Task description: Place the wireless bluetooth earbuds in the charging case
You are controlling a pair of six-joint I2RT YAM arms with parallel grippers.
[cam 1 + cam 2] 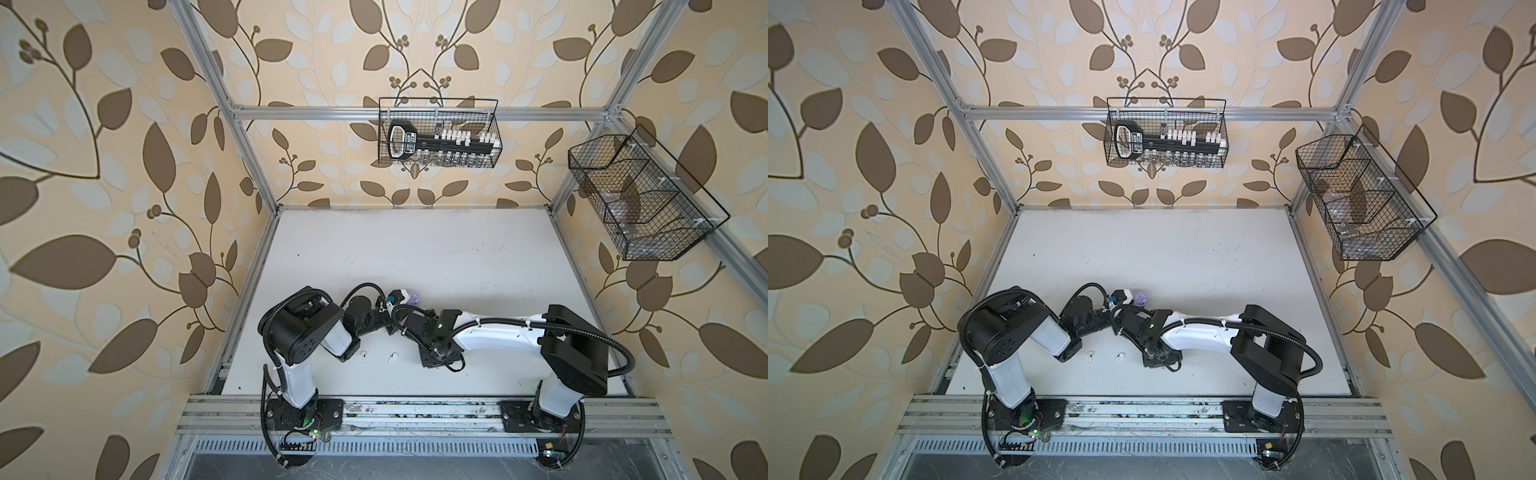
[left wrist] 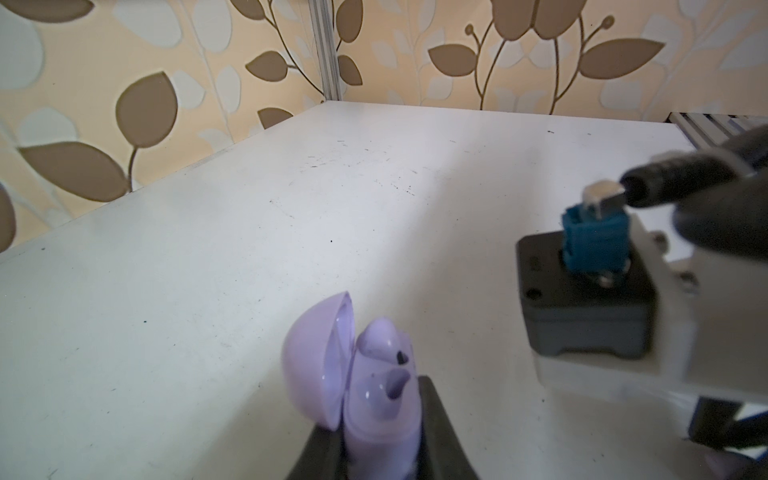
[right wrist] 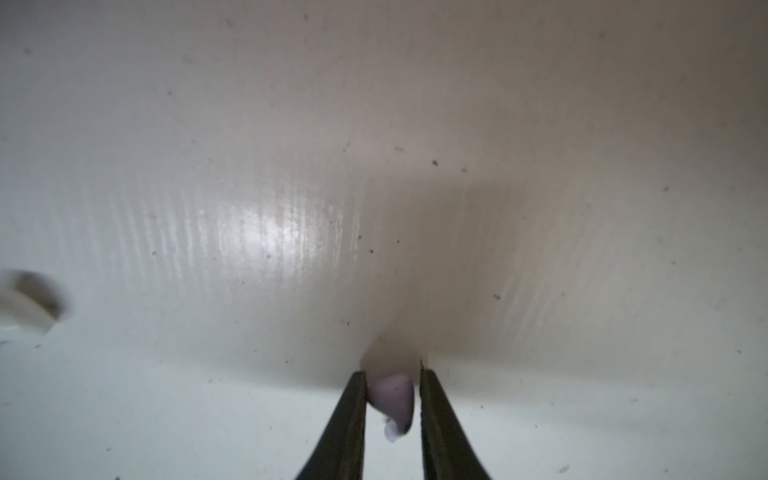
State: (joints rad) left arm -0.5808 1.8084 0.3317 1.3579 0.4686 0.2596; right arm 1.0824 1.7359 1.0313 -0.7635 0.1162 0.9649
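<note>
Left gripper [image 2: 374, 432]: jaws clamped on lavender case [image 2: 365, 399], lid open. Seated earbud [image 2: 380, 336] in one slot, blurred. Right gripper [image 3: 392, 376]: jaws narrow, pinching lavender earbud [image 3: 394, 398] close over table [image 3: 249, 166]. Left white earbud [image 1: 363, 356] and right white earbud [image 1: 392, 357] lie loose between arms.

Scuffed white table [image 1: 415, 257], leafy brown wallpaper [image 1: 104, 166], a black wire basket [image 1: 440, 99] up back holding a key-shaped black rack [image 1: 440, 143], plus a second basket [image 1: 648, 243] off right.
</note>
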